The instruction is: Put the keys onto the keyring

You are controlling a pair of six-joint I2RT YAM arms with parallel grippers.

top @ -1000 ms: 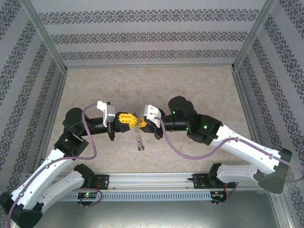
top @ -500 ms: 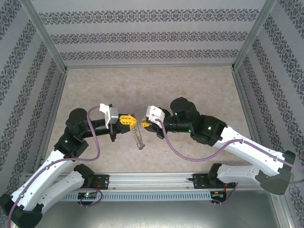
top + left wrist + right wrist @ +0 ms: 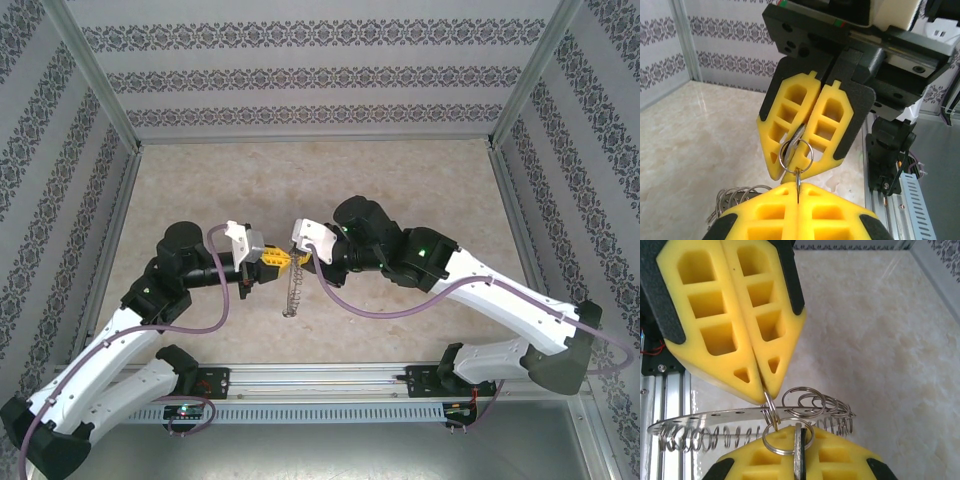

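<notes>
Left gripper [image 3: 277, 260]: I see it clamped shut | right gripper [image 3: 297, 258]: clamped shut | tips meeting, both forearms angled inward

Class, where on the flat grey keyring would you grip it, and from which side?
Probably pinch the keyring by its flat band, across both faces, coming in from the plain edge: small loops crowd the opposite edge.

The tabletop [image 3: 420, 170] is pale beige, faintly marbled.
</notes>
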